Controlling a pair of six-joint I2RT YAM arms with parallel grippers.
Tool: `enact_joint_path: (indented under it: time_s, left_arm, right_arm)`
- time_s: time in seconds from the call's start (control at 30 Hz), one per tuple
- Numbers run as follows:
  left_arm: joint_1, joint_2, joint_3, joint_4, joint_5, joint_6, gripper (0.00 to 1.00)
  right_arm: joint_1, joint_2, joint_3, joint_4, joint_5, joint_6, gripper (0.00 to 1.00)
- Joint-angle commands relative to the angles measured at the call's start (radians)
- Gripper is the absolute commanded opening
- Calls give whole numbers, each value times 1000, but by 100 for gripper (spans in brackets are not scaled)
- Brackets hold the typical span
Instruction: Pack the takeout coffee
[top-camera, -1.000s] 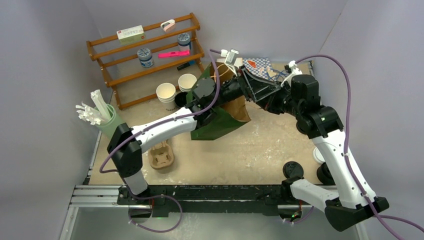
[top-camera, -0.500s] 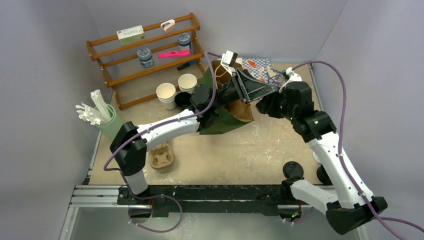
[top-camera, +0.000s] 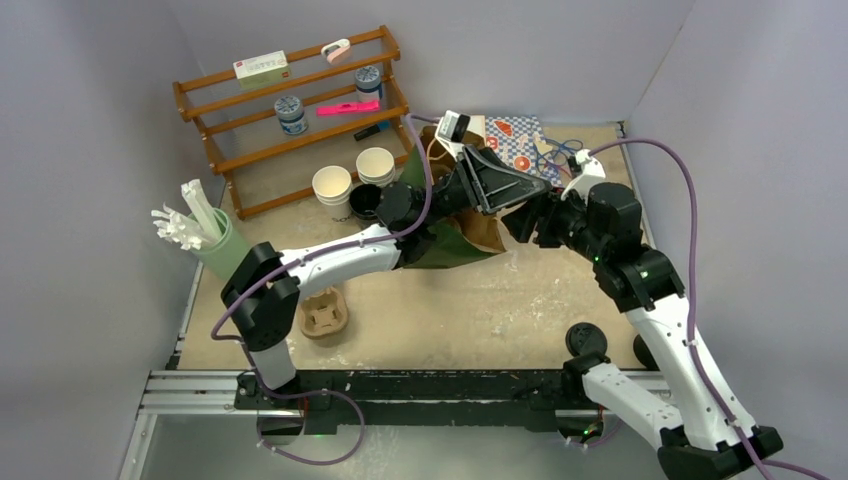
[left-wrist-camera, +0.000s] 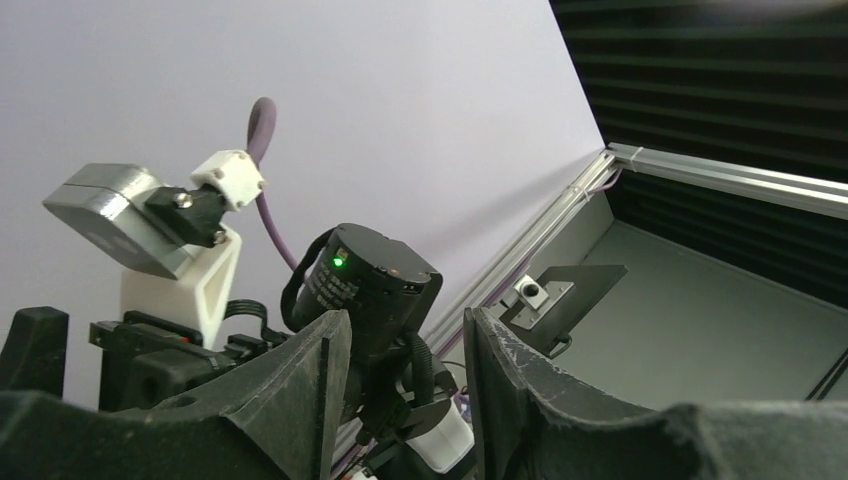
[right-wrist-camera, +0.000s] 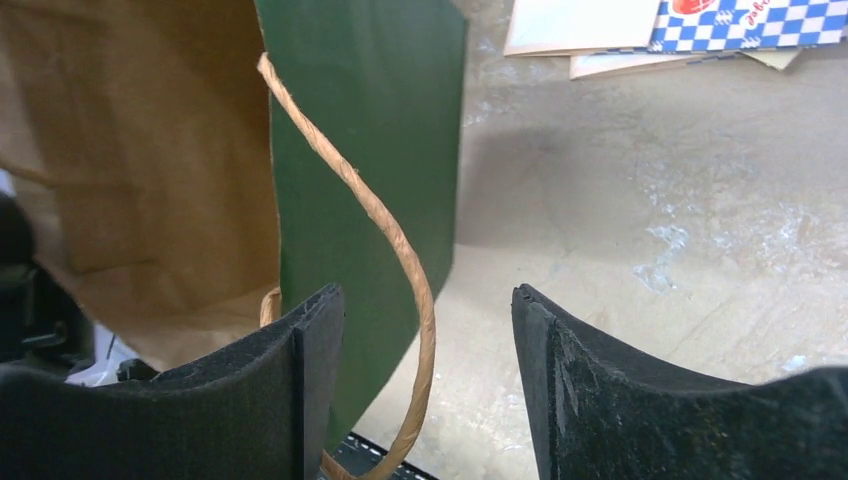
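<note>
A green paper bag (top-camera: 455, 245) with a brown inside (right-wrist-camera: 130, 150) stands upright mid-table. My left gripper (top-camera: 512, 185) sits at the bag's mouth, tilted upward. Its jaws are open with nothing between them (left-wrist-camera: 405, 335), and past them I see the right arm. My right gripper (top-camera: 517, 220) is open just right of the bag. The bag's twisted paper handle (right-wrist-camera: 400, 260) hangs loose between its fingers (right-wrist-camera: 430, 310). A round black lid (top-camera: 585, 338) shows near the front right. I cannot tell whether it tops the takeout coffee.
A wooden rack (top-camera: 290, 110) stands at the back left, with two lidless cups (top-camera: 333, 185) and a black cup (top-camera: 362, 202) before it. A green holder of white cutlery (top-camera: 205, 240), a cardboard cup carrier (top-camera: 325, 312) and checkered paper (top-camera: 520, 135) are also here. Walls close three sides.
My right gripper opened, let go of the bag's handle and drew back toward the front. The left gripper turned a little at the bag's mouth.
</note>
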Motion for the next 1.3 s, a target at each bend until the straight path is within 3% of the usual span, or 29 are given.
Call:
enact_joint_path:
  time_s: [0.0, 0.33, 0.8, 1.1, 1.27]
  left_arm:
    - [-6, 19, 1, 102, 0, -31, 47]
    - [-10, 35, -9, 111, 0, -35, 47]
    - [-26, 42, 7, 102, 2, -36, 46]
    - [-26, 32, -9, 91, 2, -31, 46]
    - [-30, 16, -31, 69, -13, 1, 46]
  right_arm:
    - [4, -6, 21, 43, -71, -28, 66]
    - [4, -59, -6, 92, -51, -18, 75]
    - [4, 33, -42, 164, -19, -18, 76]
    - [4, -167, -156, 302, -110, -17, 74]
    - [4, -116, -58, 158, -13, 79, 77]
